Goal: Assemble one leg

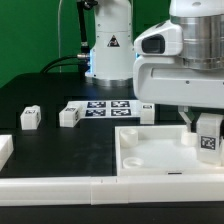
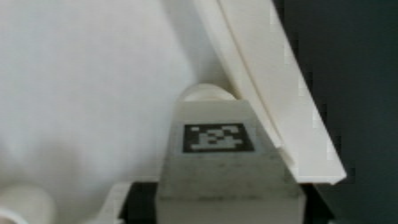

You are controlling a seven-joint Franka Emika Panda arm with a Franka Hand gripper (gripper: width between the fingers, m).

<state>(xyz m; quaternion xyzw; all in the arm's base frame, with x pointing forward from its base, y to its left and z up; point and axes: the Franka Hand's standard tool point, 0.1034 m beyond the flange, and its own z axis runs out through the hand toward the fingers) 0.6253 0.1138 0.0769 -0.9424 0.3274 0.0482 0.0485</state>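
Observation:
My gripper (image 1: 203, 124) is shut on a leg (image 1: 208, 137), a small white block with a black-and-white tag, and holds it over the near right corner of the large white tray-like panel (image 1: 128, 140). In the wrist view the leg (image 2: 217, 140) sits between the dark fingers (image 2: 146, 200), tag facing the camera, its tip close to the panel's raised rim (image 2: 270, 85). I cannot tell whether the leg touches the panel. Three other legs lie on the black table: one (image 1: 29, 117) at the exterior view's left, one (image 1: 70, 115) beside it, one (image 1: 146, 110) behind the panel.
The marker board (image 1: 108, 106) lies on the table behind the legs. A white part (image 1: 4, 150) lies at the exterior view's left edge. A white edge strip (image 1: 60, 188) runs along the table front. The robot base (image 1: 108, 45) stands at the back.

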